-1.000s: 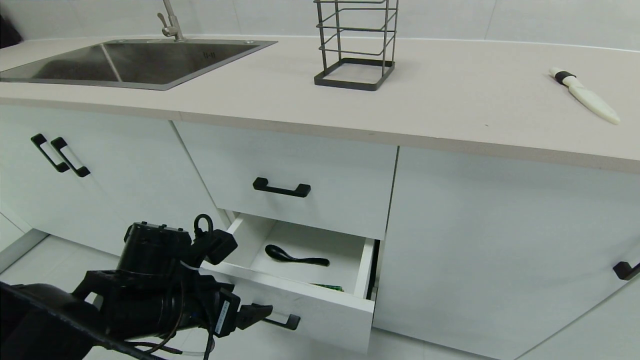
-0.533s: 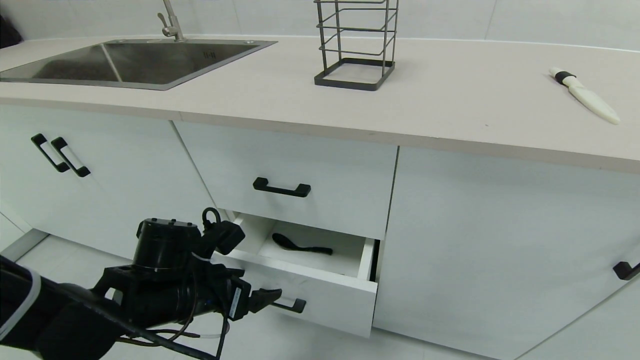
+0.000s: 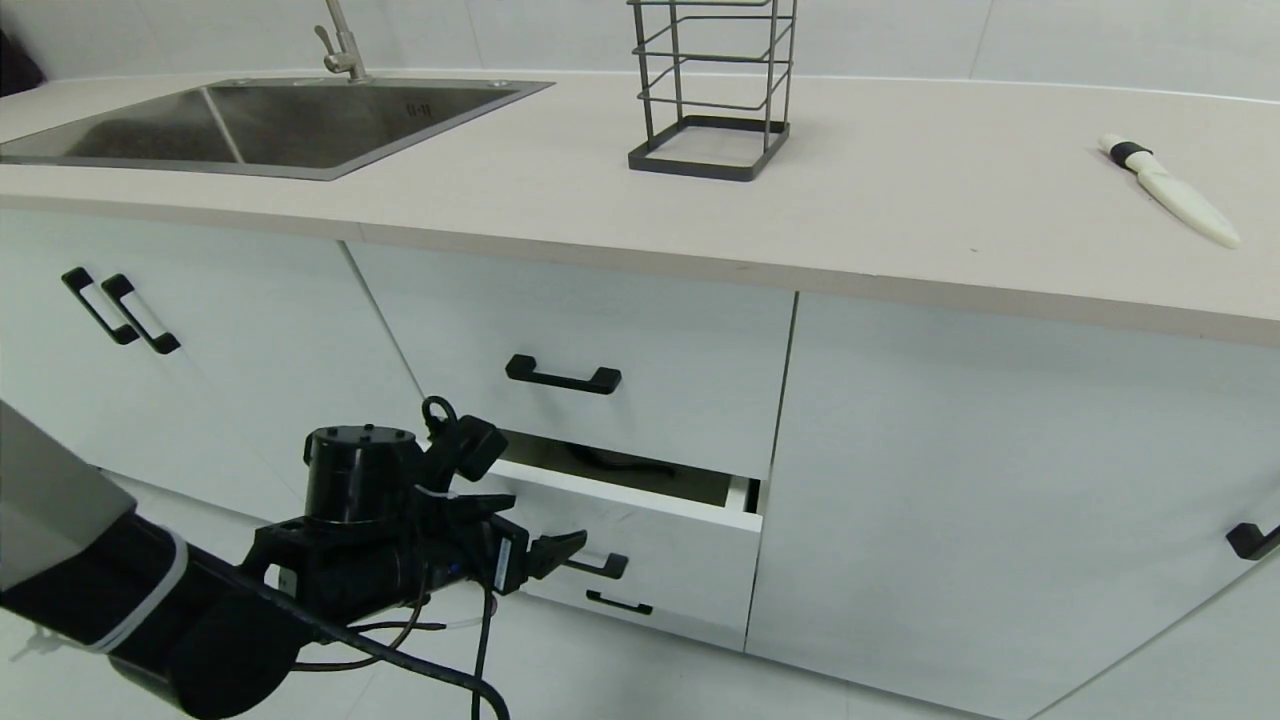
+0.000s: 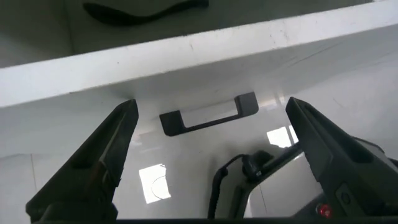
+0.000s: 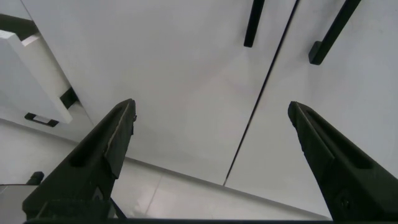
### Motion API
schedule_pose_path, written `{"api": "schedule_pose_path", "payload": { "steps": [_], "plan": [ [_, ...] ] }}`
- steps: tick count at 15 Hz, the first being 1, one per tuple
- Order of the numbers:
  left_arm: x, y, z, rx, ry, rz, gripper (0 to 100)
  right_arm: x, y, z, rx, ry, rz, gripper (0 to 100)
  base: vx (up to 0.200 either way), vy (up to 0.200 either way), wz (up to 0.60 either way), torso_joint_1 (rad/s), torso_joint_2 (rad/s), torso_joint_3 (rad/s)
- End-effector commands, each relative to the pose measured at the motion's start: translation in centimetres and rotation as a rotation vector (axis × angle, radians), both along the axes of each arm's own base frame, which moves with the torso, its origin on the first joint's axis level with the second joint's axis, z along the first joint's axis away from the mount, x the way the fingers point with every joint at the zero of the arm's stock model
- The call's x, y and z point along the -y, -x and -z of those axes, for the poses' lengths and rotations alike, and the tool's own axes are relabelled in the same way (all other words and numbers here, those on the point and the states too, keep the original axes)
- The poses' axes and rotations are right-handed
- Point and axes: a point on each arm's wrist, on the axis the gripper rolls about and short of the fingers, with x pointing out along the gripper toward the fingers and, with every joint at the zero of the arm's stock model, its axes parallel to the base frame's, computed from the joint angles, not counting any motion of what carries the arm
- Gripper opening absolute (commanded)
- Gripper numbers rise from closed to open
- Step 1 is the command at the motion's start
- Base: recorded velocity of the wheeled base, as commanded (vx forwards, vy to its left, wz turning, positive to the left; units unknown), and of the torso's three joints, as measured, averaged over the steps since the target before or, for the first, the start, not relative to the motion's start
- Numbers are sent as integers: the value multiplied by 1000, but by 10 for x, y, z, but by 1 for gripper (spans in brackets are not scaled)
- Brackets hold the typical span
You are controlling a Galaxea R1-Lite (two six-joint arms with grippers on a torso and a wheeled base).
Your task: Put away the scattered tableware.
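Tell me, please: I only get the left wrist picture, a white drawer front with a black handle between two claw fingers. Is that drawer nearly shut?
Observer: From the head view, yes: the drawer is open just a narrow gap, with the left claw close by its handle.
Operator: Is anything lying out to put away?
Observer: A white knife lies on the counter, far to the robot's right.
Operator: And the other claw?
Observer: The right claw is open, facing closed cabinet doors.
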Motion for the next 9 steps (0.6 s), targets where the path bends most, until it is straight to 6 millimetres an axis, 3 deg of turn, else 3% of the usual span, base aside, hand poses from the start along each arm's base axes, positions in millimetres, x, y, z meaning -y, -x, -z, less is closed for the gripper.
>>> {"api": "schedule_pose_path", "payload": {
  "steps": [1,9],
  "plan": [
    [3,-11,7,10,3,3,100,0,0,0,1,-1,-1,100,0,0,0,0,0,0],
    [10,-29,8,98,37,13,100,0,0,0,1,-1,1,100,0,0,0,0,0,0]
  ]
}}
